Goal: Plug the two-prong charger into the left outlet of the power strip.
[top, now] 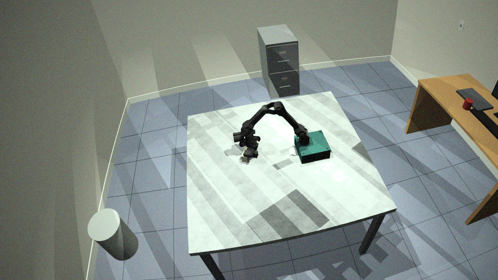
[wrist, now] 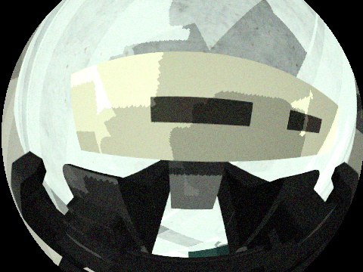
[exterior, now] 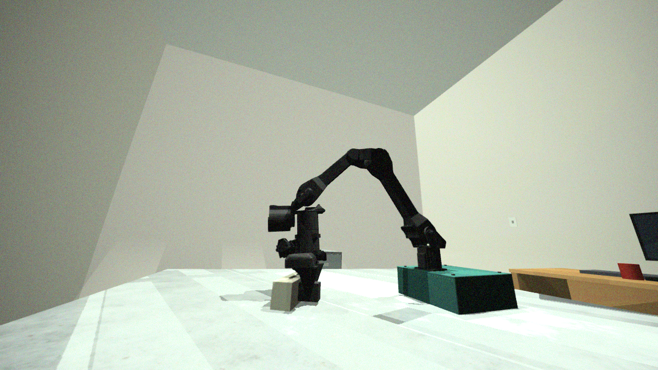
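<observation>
Gripper (top: 249, 153) (exterior: 308, 293) (wrist: 193, 162) is lowered close to the pale, marbled table (top: 215, 195) (exterior: 239, 343), fingers downward; its fingers are closed on the two-prong charger (wrist: 194, 190), seen in the wrist view as a grey block pinched between them; the charger is located right beside the cream power strip (top: 245, 159) (exterior: 284, 295) (wrist: 204, 83), at its long side nearest the gripper; contact between charger and strip cannot be determined, and the prongs cannot be made out, so their seating is unverified; the strip rests on the table, its upper face showing one long dark recess (wrist: 202, 111) near the middle and a shorter dark recess (wrist: 304, 122) toward the right end in the wrist view; the black arm (top: 256, 116) (exterior: 334, 170) arches from the green base box (top: 321, 151) (exterior: 485, 292), which stands on the same table, well apart from the strip
</observation>
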